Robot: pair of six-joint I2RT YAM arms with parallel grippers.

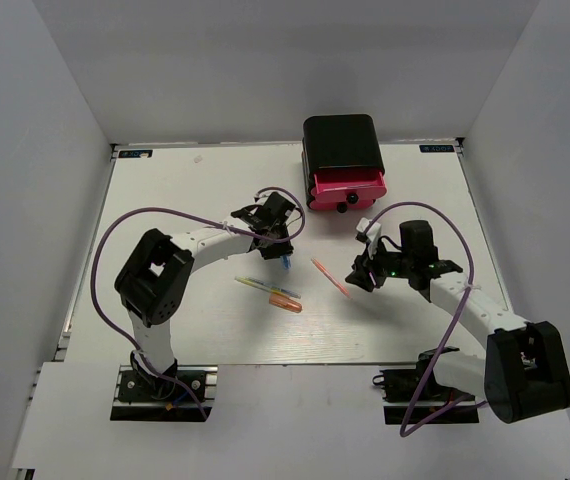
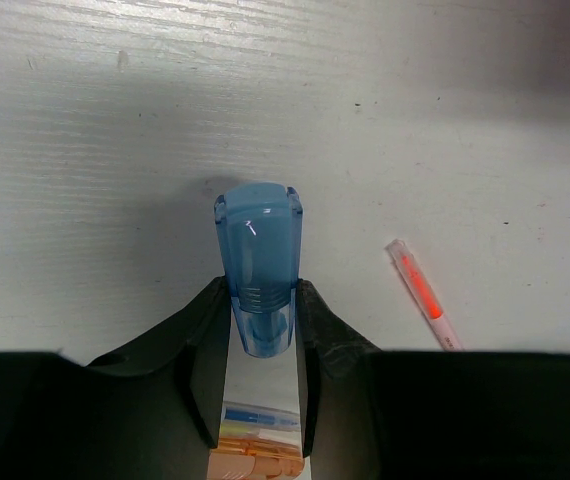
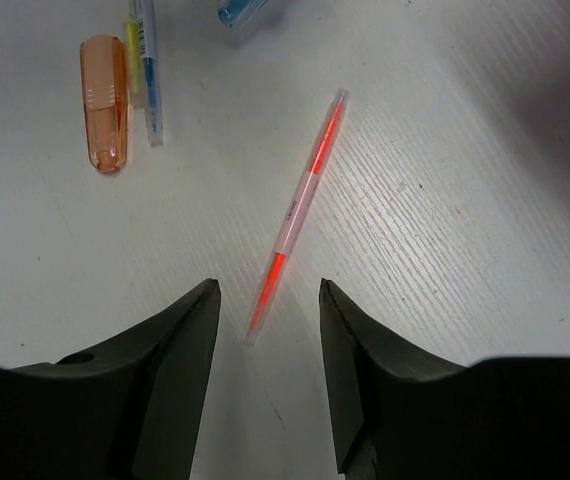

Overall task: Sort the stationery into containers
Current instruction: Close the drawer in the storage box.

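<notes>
A glossy black cabinet (image 1: 342, 143) stands at the back of the table, with a pink drawer (image 1: 348, 184) pulled out a little. My left gripper (image 1: 283, 248) is shut on a translucent blue highlighter (image 2: 258, 262), which points down at the table (image 1: 287, 262). My right gripper (image 1: 357, 280) is open and empty, above the table, to the right of a thin red and pink pen (image 3: 298, 212) that lies there. The pen also shows in the top view (image 1: 329, 277) and in the left wrist view (image 2: 424, 294).
An orange highlighter (image 1: 286, 301) and two thin pens, one yellow and one blue, lie side by side on the white table, left of the red pen. All three also show in the right wrist view: the highlighter (image 3: 104, 100) and the pens (image 3: 146, 70). White walls enclose the table.
</notes>
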